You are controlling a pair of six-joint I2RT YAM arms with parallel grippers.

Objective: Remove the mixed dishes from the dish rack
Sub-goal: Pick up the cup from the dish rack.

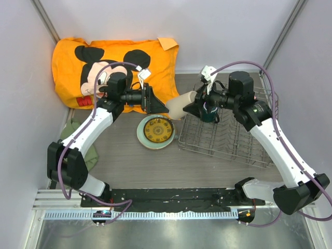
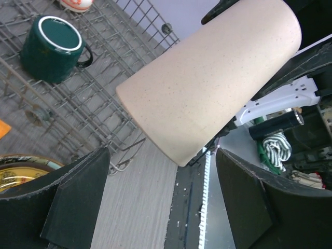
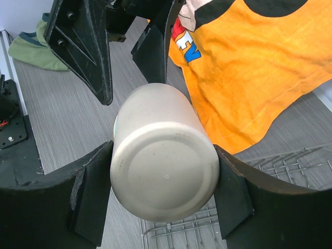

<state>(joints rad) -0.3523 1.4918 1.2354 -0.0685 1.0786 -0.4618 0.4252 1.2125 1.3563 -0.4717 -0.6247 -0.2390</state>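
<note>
My right gripper (image 1: 193, 106) (image 3: 163, 181) is shut on the base end of the beige handleless cup (image 1: 179, 105) (image 3: 165, 171). It holds the cup on its side in the air, left of the dish rack (image 1: 233, 136) (image 2: 104, 104). My left gripper (image 1: 154, 101) (image 2: 163, 202) is open, its fingers (image 3: 83, 46) on either side of the cup's (image 2: 207, 78) other end, not touching it. The dark teal mug (image 1: 209, 112) (image 2: 52, 49) stands in the rack. The small red-orange bowl (image 2: 78, 4) shows at the rack's far side. The pale-green plate (image 1: 156, 131) (image 2: 21, 168) lies on the table. The cream floral plate is out of view.
An orange Mickey Mouse cloth (image 1: 114, 62) (image 3: 259, 67) lies at the back left. A green cloth (image 1: 88, 150) (image 3: 31, 49) sits at the table's left edge. A black strip and metal rail (image 1: 171, 199) run along the near edge.
</note>
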